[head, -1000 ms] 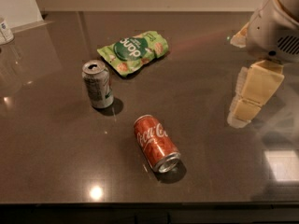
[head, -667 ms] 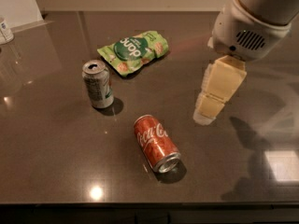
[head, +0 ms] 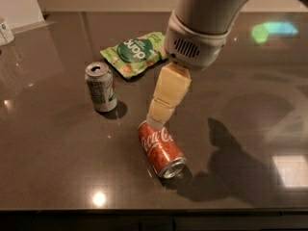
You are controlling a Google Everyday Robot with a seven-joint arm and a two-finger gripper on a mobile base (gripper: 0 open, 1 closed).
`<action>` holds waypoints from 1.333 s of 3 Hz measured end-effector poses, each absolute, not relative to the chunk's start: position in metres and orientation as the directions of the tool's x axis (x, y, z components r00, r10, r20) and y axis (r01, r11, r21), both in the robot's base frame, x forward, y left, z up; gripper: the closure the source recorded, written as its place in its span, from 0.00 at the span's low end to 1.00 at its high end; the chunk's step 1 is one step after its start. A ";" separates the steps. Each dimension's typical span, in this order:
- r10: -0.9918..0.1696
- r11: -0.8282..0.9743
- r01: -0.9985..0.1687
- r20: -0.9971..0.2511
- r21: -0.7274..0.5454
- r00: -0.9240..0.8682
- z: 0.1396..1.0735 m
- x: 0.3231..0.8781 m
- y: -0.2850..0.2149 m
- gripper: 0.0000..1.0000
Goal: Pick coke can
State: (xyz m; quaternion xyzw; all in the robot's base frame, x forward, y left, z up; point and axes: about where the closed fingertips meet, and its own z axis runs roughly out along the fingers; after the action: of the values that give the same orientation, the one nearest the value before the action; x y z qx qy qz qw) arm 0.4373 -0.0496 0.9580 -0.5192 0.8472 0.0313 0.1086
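Gripper (head: 157, 115) has swung in from the right and now hangs just over the far end of the coke can (head: 161, 149), which lies on its side near-centre on the worktop (head: 57, 167). Jaws' opening: fully open. Can not yet lifted; grasp looks imminent.

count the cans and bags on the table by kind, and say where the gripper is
cans: 2 (coke can on its side, silver-grey can upright)
snack bags: 1 (green snack bag)
total: 3
gripper: at the coke can's far end
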 end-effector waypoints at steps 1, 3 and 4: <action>-0.810 0.575 -0.816 -0.168 -0.047 -0.561 0.945 0.431 -0.040 0.00; -0.618 0.785 -0.620 -0.079 -0.003 -0.782 0.920 0.415 -0.026 0.00; -0.510 0.860 -0.510 -0.046 -0.001 -0.859 0.910 0.410 -0.017 0.00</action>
State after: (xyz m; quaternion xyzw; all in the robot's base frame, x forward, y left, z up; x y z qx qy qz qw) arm 0.4097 -0.0170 0.9102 -0.2644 0.9641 0.0058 0.0223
